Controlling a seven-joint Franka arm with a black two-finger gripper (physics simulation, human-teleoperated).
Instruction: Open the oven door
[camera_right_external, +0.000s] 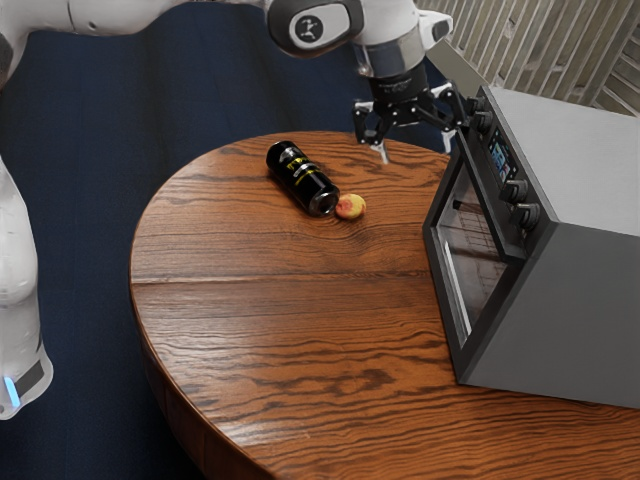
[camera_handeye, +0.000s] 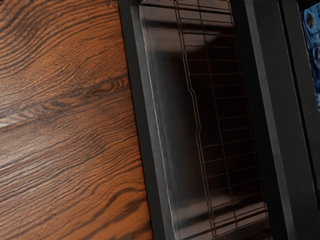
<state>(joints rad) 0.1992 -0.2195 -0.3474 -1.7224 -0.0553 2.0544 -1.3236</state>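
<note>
The gripper (camera_right_external: 416, 149) has its two fingers wide apart with nothing in them, I guess so they can go around the door's top; it is by the oven's upper corner, near the knobs (camera_right_external: 514, 191), which it could bump. The oven door (camera_right_external: 472, 265) is on the front of the oven (camera_right_external: 560, 320) and looks shut; the front faces the middle of the table (camera_right_external: 250, 300), so the door likely has room to drop. Farther out, near the table's far rim, a black can (camera_right_external: 300, 180) lies on its side; a little round fruit (camera_right_external: 350, 207) sits at its end.
</note>
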